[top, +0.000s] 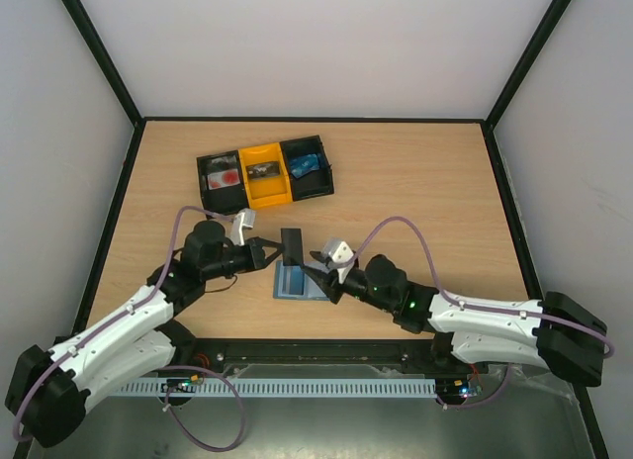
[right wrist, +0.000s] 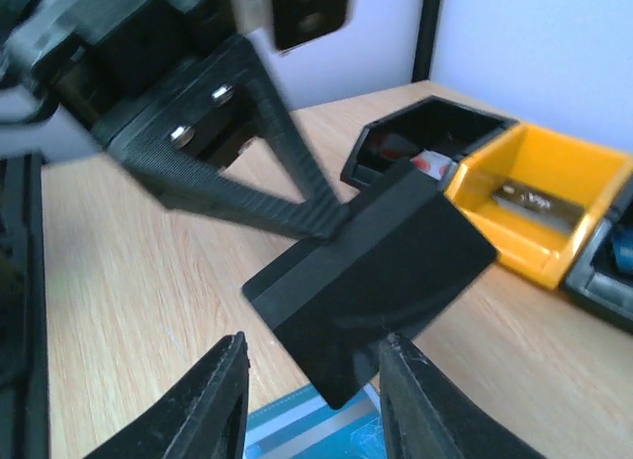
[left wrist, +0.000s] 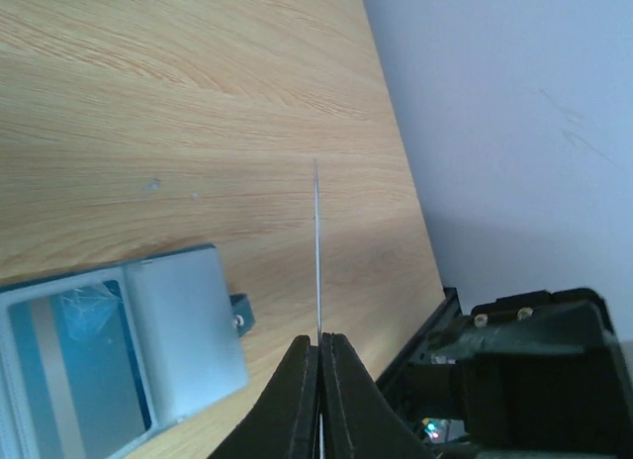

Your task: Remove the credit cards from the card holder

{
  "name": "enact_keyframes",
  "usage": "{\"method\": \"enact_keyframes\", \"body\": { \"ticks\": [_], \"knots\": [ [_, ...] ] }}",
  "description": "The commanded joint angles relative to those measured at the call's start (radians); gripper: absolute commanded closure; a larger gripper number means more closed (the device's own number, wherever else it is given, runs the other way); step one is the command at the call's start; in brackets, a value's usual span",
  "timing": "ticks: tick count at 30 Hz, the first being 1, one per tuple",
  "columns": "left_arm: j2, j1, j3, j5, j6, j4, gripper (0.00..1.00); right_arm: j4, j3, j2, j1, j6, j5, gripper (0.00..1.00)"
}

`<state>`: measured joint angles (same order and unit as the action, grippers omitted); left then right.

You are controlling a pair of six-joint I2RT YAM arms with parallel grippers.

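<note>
The grey-blue card holder (top: 307,289) lies open on the table between the two arms, with a blue credit card (top: 293,278) showing in one panel. My left gripper (top: 276,250) is shut on a black credit card (top: 292,244) and holds it above the holder. In the left wrist view this black card (left wrist: 316,241) is edge-on, a thin line rising from the closed fingertips (left wrist: 319,345), with the holder (left wrist: 188,321) below left. My right gripper (right wrist: 312,380) is open, and the black card's (right wrist: 376,271) lower corner hangs between its fingers.
A three-compartment tray (top: 263,172), black at both ends and yellow in the middle, stands behind the holder with small items inside. In the right wrist view its yellow compartment (right wrist: 554,202) is at the right. Black-framed walls surround the table.
</note>
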<state>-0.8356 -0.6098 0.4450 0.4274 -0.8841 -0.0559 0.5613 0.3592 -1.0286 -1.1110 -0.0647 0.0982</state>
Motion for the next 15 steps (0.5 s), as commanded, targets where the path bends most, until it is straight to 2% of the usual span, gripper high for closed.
{"method": "enact_keyframes", "body": {
  "ticks": [1, 8, 11, 15],
  "knots": [
    [0.039, 0.007, 0.03, 0.078, -0.053, 0.0, 0.97, 0.016, 0.01, -0.024, -0.107, 0.304, -0.124, 0.63],
    [0.077, 0.011, 0.046, 0.088, -0.093, 0.005, 0.97, -0.047, 0.046, -0.056, -0.219, 0.552, -0.338, 0.55],
    [0.083, 0.012, 0.044, 0.101, -0.107, 0.027, 0.97, -0.026, 0.05, -0.068, -0.259, 0.631, -0.415, 0.51],
    [0.098, 0.014, 0.018, 0.155, -0.158, -0.023, 0.97, 0.039, 0.048, -0.097, -0.317, 0.698, -0.52, 0.51]
  ]
}}
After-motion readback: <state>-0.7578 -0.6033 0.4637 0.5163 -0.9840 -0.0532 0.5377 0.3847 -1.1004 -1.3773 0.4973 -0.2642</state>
